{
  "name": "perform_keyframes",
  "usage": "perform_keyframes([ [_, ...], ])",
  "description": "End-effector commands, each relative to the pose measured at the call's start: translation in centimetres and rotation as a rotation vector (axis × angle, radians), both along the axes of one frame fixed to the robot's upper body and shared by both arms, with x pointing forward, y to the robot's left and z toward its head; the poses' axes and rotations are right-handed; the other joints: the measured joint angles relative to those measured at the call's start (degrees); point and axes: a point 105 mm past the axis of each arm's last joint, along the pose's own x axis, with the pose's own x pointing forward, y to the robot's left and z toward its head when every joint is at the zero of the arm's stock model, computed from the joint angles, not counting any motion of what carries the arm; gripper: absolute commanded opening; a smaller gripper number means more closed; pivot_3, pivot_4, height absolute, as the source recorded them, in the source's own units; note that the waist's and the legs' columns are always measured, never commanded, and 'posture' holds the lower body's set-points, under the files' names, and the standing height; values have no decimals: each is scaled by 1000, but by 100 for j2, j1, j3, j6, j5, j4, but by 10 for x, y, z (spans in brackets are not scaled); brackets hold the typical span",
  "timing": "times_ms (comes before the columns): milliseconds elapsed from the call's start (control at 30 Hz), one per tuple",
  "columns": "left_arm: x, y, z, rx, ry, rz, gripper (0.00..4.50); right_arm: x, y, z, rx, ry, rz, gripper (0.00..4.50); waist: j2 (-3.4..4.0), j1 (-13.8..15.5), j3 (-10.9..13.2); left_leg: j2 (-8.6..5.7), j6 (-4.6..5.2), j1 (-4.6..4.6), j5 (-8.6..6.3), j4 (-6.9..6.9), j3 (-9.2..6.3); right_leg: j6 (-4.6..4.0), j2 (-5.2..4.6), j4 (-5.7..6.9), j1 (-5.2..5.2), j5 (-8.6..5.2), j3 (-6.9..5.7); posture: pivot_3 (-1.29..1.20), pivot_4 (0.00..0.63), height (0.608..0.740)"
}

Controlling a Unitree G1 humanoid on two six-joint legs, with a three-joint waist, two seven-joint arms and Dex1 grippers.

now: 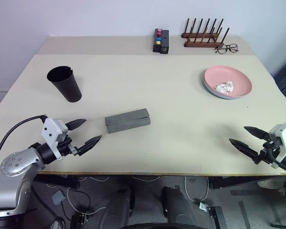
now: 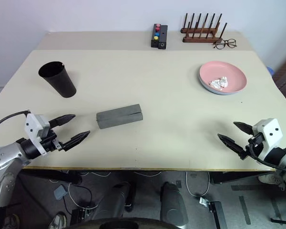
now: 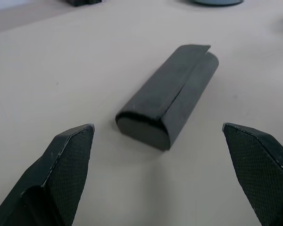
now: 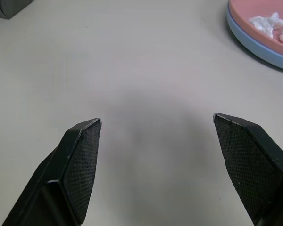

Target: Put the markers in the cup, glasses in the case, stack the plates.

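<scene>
The tall black cup stands upright at the left of the table. In the middle lies the grey case, lid closed. My left gripper hovers open just left of the case, pointing at its end, with nothing between its fingers. The pink plate rests on the light blue plate at the right. Near the front right edge my right gripper is open and empty above bare table. The markers are out of view.
White crumpled paper lies in the pink plate. Along the back stand a black box with coloured buttons, a wooden peg rack and thin wire-framed spectacles. The table's front edge runs just below both grippers.
</scene>
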Motion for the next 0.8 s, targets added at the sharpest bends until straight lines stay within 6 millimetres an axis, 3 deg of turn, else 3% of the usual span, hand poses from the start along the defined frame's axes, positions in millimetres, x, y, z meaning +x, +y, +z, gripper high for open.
perform_keyframes([
  [33,-4,-6,10,-11,-26,-35,4500,2,-1,12,-2,-56,0,3867,0,-8,0,0,0,0,0,0,0,0,0,0,0,0,0,0,150,740],
  [433,-12,6,-14,-13,12,-30,4500,8,1,18,15,-68,28,3867,0,2,0,0,0,0,0,1,3,0,-1,-1,1,0,0,0,150,740],
  [667,-16,0,-17,-23,20,-38,4500,12,-8,20,8,-64,36,3867,0,17,0,0,0,0,0,1,4,0,-2,-2,1,0,0,0,150,740],
  [800,-19,2,-22,-21,35,-28,4500,6,-2,12,14,-40,57,3867,0,9,-1,1,0,1,0,0,4,0,-1,-1,1,0,0,0,150,740],
])
